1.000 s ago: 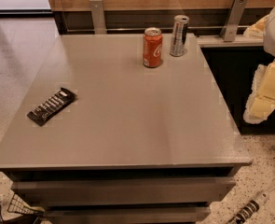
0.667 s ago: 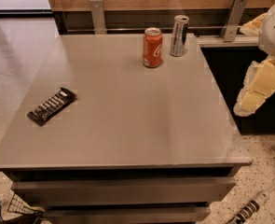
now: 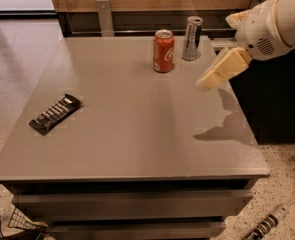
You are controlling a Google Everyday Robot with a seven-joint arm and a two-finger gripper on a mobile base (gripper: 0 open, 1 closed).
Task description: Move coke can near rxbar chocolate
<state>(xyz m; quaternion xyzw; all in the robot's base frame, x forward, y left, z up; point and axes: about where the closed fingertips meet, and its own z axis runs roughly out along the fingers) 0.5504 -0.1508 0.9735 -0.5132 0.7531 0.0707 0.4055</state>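
Grey table (image 3: 137, 149) fills the view under a wood-panelled wall. On it the coke can (image 3: 163, 51) stands upright near the far edge; a taller silver can (image 3: 192, 31) stands just right of it, and the rxbar chocolate (image 3: 55, 114) lies well to its front-left. The gripper (image 3: 218, 73) hovers right of the coke can, apart from it; it is open. The approach should skirt the silver can and take the coke can mid-body, keeping it upright
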